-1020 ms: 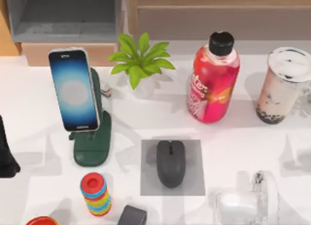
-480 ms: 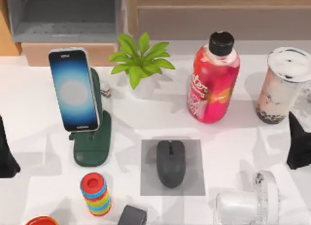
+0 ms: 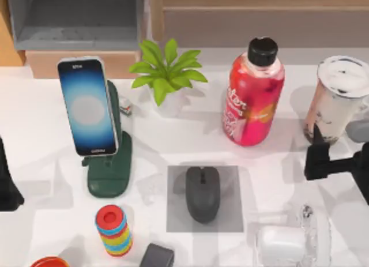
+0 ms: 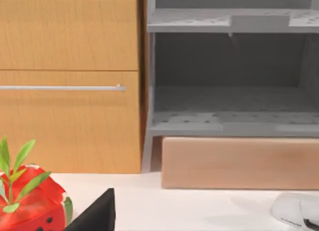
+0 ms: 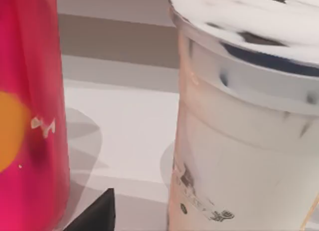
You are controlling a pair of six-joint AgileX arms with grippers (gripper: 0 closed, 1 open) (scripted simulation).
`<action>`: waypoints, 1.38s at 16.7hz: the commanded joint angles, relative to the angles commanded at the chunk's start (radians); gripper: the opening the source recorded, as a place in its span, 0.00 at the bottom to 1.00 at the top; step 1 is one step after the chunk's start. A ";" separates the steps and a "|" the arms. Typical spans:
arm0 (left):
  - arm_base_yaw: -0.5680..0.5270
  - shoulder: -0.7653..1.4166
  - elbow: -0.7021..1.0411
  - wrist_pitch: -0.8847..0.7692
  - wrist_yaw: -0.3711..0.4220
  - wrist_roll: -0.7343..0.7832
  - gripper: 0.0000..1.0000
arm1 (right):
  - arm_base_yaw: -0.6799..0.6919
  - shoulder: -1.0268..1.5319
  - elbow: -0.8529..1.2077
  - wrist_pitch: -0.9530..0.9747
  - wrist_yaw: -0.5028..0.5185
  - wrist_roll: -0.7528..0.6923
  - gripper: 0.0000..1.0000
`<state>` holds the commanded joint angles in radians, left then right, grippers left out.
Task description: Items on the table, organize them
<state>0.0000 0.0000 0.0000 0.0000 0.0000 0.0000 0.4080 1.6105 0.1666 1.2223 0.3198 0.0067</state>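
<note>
Top view shows the desk with 3 things to sort: the dark grey mouse lies on the small grey mat near the middle, the smartphone leans upright in a green stand on the left side with its screen glowing, and the milk-tea cup stands at the far right beside a red bottle. Mouse on mat and phone on stand look deliberately parked, so the cup seems the item in hand. My right gripper sits low at the right edge, just in front of the cup and apparently not touching it — a sideways approach suited to a tall, top-heavy cup; I cannot tell how wide its jaws are. Right wrist view backs this up: cup wall and lid loom close, the bottle to one side. My left arm idles at the left edge, cut off by the frame. A clear glass mug at the bottom right is partly cropped and hard to read.
</note>
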 joint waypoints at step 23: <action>0.000 0.000 0.000 0.000 0.000 0.000 1.00 | -0.063 0.439 0.253 0.297 0.062 0.034 1.00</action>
<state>0.0000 0.0000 0.0000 0.0000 0.0000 0.0000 0.3446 2.0497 0.4198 1.5194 0.3818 0.0411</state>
